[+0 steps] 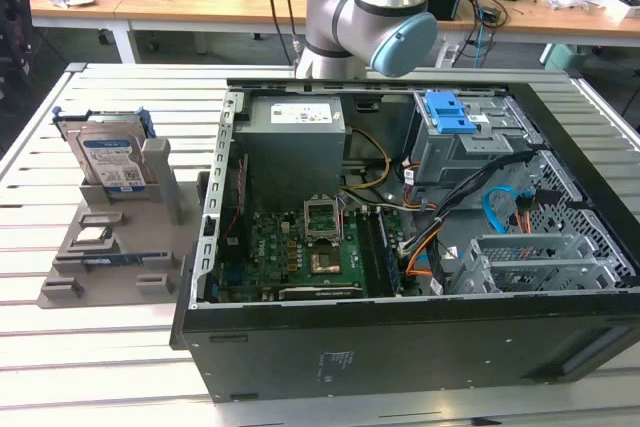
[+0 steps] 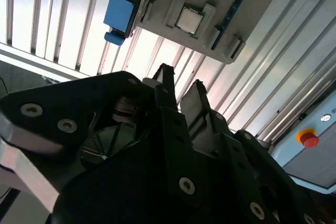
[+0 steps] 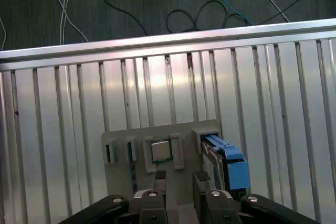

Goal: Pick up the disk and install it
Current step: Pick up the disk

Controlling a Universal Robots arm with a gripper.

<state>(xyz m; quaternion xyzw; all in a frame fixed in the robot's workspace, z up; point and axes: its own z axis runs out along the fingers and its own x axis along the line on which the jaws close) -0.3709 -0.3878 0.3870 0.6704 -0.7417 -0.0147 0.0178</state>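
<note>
On the slatted metal table point(image 1: 110, 357), an open computer case point(image 1: 400, 352), lid off. Inside it: grey power supply point(image 1: 297, 147) at the far end, green motherboard point(image 1: 285, 257) below it, a blue latch flap point(image 1: 448, 112) on the drive bay, a silver drive cage point(image 1: 530, 259) toward the exterior view's right, loose cables point(image 1: 425, 242) between them.

Beside the case, on the exterior view's left, a grey slotted holder point(image 1: 125, 259). In its tall end slot, the disk point(image 1: 108, 157), standing on edge, blue carrier rail round it, white-and-blue label facing the exterior camera. Not yet in the case. In both wrist views, the same disk point(image 3: 229, 165) point(image 2: 119, 15) seen from the edge, mostly blue rail. In a shallow pocket in the middle of the holder point(image 3: 181, 132), a square processor chip point(image 3: 161, 150).

Behind the case in the exterior view, the robot arm point(image 1: 365, 7).

In both wrist views, the gripper point(image 3: 180, 183) point(image 2: 180, 85), aimed toward the holder and apart from the disk. Fingers point(image 2: 164, 77) parted by a narrow gap, table slats showing through it. Nothing between them. Holds nothing, touches nothing.
</note>
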